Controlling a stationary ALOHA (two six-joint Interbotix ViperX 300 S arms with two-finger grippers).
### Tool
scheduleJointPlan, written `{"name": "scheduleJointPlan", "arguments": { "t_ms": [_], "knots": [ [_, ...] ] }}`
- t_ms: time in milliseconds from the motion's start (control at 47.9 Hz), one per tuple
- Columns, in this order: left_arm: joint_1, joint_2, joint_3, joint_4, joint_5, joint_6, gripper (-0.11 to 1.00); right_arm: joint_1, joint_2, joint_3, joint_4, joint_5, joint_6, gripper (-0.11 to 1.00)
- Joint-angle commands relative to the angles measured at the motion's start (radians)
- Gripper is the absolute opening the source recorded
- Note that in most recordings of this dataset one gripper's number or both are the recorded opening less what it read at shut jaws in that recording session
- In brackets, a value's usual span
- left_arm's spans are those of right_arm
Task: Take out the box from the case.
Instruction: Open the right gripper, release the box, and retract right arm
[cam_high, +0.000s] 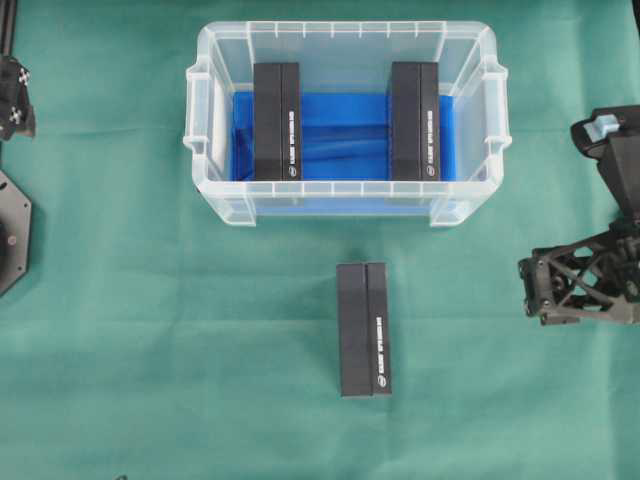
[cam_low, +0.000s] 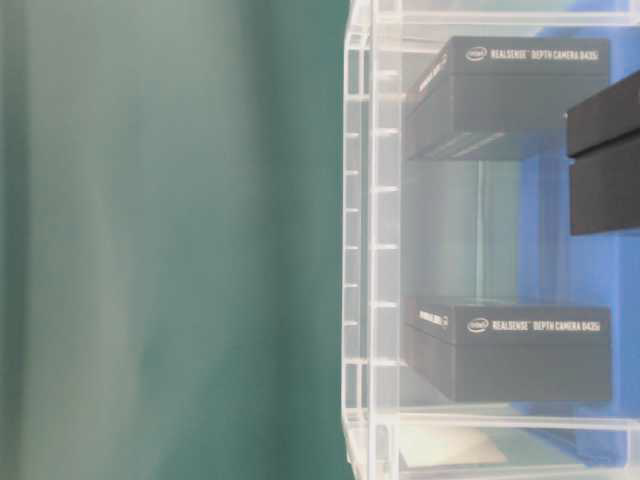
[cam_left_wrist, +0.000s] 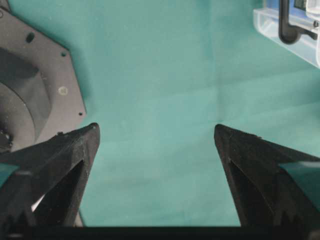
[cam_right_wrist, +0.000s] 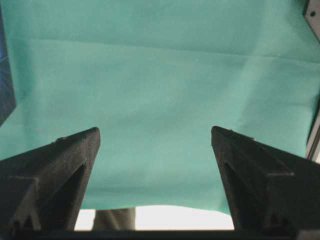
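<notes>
The case (cam_high: 345, 188) is a clear plastic bin with a blue sheet (cam_high: 340, 135) on its bottom, at the top middle of the overhead view. Two black boxes stand inside it, one at the left (cam_high: 277, 120) and one at the right (cam_high: 414, 120). A third black box (cam_high: 364, 329) lies on the green cloth in front of the case. My right gripper (cam_high: 532, 290) hovers open at the right, well away from the boxes. In the right wrist view my right gripper (cam_right_wrist: 155, 131) has only cloth between its fingers. My left gripper (cam_left_wrist: 155, 130) is open over bare cloth, far from the case corner (cam_left_wrist: 287, 30).
The left arm's black base plate (cam_high: 8, 230) sits at the left edge and shows beside the left fingers (cam_left_wrist: 30, 85). Green cloth (cam_high: 150, 350) covers the table. In the table-level view the case wall (cam_low: 360, 250) stands close, with both inner boxes (cam_low: 520, 350) behind it.
</notes>
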Motion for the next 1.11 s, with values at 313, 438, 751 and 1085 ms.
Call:
{"name": "scheduleJointPlan", "arguments": {
  "t_ms": [313, 438, 751, 1085],
  "knots": [
    [0.002, 0.003, -0.017, 0.0, -0.003, -0.002, 0.95, -0.183, -0.08, 0.048, -0.041, -0.002, -0.16, 0.88],
    [0.0, 0.003, -0.015, 0.0, -0.003, -0.002, 0.95, -0.311, -0.11, 0.066, -0.044, -0.003, -0.276, 0.88],
    [0.0, 0.005, -0.015, 0.0, -0.003, -0.003, 0.95, -0.589, -0.126, 0.077, -0.061, -0.029, -0.554, 0.88],
    [0.0, 0.003, -0.015, 0.0, -0.002, -0.037, 0.95, -0.738, -0.123, 0.077, -0.06, -0.054, -0.698, 0.88]
  ]
}}
